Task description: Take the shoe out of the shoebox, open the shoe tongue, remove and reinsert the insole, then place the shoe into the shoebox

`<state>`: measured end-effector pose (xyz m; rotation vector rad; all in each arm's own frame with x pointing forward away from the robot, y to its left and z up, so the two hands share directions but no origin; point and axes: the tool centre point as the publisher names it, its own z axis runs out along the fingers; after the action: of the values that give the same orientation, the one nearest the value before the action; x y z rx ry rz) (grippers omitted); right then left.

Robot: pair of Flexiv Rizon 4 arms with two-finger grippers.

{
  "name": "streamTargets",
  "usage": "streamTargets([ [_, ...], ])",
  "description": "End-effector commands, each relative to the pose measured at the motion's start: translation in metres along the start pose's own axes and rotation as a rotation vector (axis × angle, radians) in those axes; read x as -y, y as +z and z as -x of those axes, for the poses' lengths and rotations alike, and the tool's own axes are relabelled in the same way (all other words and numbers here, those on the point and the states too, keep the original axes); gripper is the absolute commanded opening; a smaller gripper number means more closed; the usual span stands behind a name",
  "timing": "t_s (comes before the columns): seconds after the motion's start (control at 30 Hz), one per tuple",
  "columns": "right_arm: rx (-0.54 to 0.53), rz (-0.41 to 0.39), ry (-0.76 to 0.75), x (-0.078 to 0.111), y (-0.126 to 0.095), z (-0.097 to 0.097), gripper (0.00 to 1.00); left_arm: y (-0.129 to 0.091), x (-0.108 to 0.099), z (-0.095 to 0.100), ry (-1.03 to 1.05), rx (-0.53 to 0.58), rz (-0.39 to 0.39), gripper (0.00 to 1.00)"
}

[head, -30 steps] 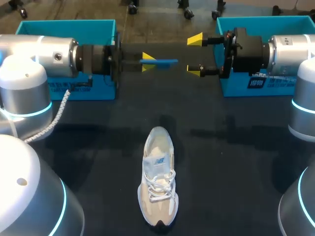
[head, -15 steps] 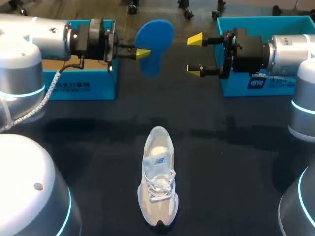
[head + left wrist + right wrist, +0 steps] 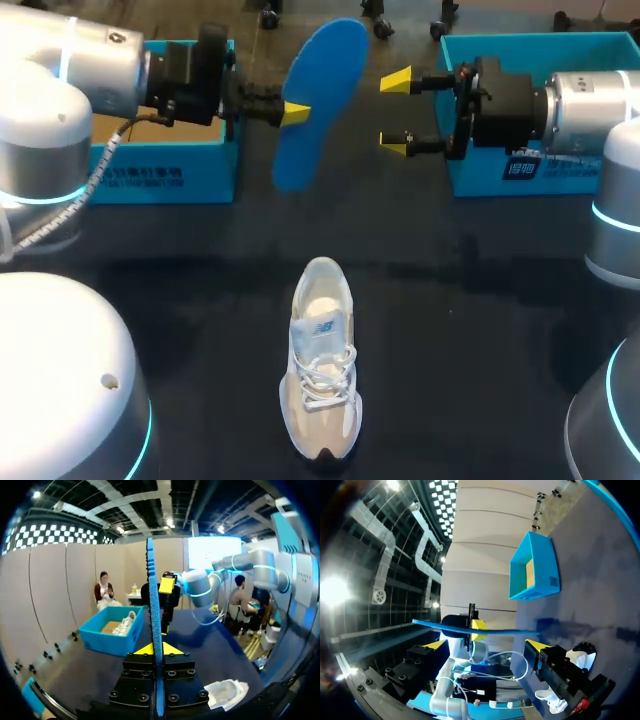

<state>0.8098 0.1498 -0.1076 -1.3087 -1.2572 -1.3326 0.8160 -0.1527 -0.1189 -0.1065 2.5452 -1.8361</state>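
Over the last second the left arm has drawn back toward the far left and rolled its wrist. The blue foam insole [image 3: 320,100], which lay flat and edge-on between the two grippers, now stands tilted with its broad face to the head view and its toe end raised toward the far side. Nothing else has shifted.

At the far left sits the open teal cardboard shoebox [image 3: 160,185], partly hidden behind that arm. The left gripper [image 3: 293,113] is clamped narrowly on the insole near its middle; in the left wrist view the yellow tips [image 3: 159,649] press both faces of the thin sheet [image 3: 152,595], which rises straight out from between them.

In the middle of the black table [image 3: 480,330], nearer the robot, the cream and white laced sneaker [image 3: 322,375] lies on its sole, heel end far and toe near, its mouth open and bare inside.

To the right, the right gripper [image 3: 397,112] hangs level with the insole, fingers spread wide and holding nothing. Its own view shows the insole [image 3: 475,628] ahead of the open tips [image 3: 487,646], untouched. Behind it stands a second teal shoebox [image 3: 520,38].

I judge removal done, with reinsertion next: the insole must come down toe-first into the shoe.
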Motion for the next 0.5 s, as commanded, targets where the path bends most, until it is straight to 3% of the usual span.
streamTargets([
  [0.03,0.007,-0.002,0.002,0.000,0.000,-0.001,1.00,-0.018,-0.002,-0.003,-0.454,-0.224,0.069,0.00],
  [0.17,0.007,-0.002,0.002,0.000,0.000,-0.001,1.00,-0.022,-0.008,0.005,-0.738,-0.191,0.046,0.00],
  [0.37,0.007,-0.002,0.002,0.000,0.000,-0.001,1.00,-0.020,-0.011,-0.006,-0.892,-0.138,0.019,0.00],
  [0.4,0.007,-0.002,0.002,0.000,0.000,-0.001,1.00,-0.018,-0.011,-0.009,-0.938,-0.104,0.015,0.00],
  [0.43,0.007,-0.002,0.002,0.000,0.000,-0.001,1.00,-0.014,-0.012,-0.013,-0.947,0.001,0.036,0.00],
  [0.5,0.007,-0.002,0.002,0.000,0.000,-0.001,1.00,-0.014,-0.012,-0.013,-0.947,0.001,0.036,0.00],
])
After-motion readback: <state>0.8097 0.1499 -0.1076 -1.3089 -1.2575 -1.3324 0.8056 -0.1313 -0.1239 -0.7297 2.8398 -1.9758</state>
